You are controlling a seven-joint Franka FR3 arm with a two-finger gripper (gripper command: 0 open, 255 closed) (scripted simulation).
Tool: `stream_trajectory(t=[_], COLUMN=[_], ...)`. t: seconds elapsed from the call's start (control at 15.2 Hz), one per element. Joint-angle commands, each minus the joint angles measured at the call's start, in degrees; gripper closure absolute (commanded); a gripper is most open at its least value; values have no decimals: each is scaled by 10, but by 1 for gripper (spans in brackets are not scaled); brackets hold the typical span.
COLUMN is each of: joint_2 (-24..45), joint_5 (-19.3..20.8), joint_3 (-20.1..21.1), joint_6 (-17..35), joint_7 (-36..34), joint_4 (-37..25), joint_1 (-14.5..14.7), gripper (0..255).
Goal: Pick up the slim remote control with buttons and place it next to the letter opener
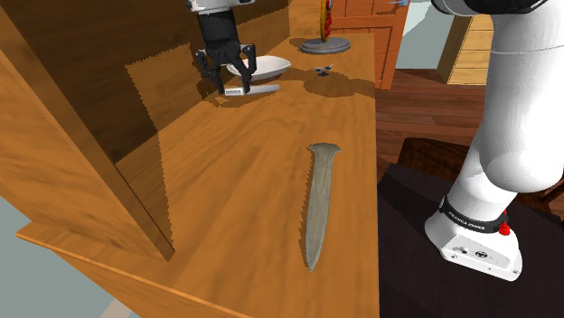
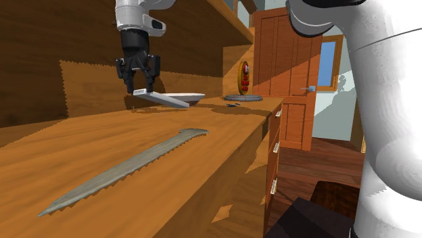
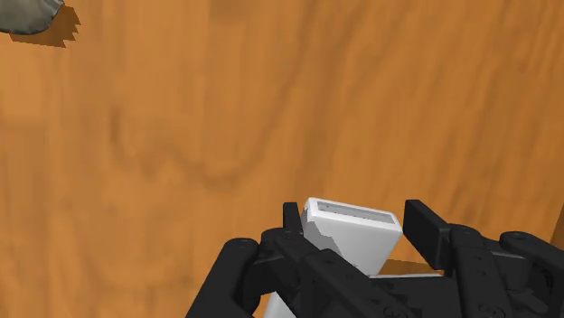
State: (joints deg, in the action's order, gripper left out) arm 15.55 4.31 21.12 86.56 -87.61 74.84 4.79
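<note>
My black gripper point(image 1: 223, 79) is shut on one end of a slim white remote point(image 1: 256, 89), holding it just over the wooden tabletop at the far end. In the second exterior view the remote point(image 2: 168, 101) slopes down away from the gripper point(image 2: 140, 90). The wrist view has the remote's end point(image 3: 354, 228) clasped between the fingers of the gripper point(image 3: 355, 221). The letter opener point(image 1: 318, 203), a long grey blade with a toothed edge, lies flat at the near end; its length runs along the table point(image 2: 128, 169). Its tip point(image 3: 27, 14) is well away from the gripper.
A white shallow dish point(image 1: 268, 65) sits right behind the gripper. A round stand with a red and yellow disc point(image 1: 325, 36) and a small dark object point(image 1: 323, 70) stand beyond it. A wooden wall panel point(image 1: 81, 135) borders the shoulder view's left. The table edge point(image 1: 375, 181) drops off beside the stand.
</note>
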Motion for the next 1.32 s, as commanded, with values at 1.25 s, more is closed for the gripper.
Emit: stream_trajectory(t=[1.25], joint_2=[-17], joint_5=[11], joint_3=[43], joint_6=[122], joint_7=[-54], joint_4=[110], joint_1=[50], gripper=[255])
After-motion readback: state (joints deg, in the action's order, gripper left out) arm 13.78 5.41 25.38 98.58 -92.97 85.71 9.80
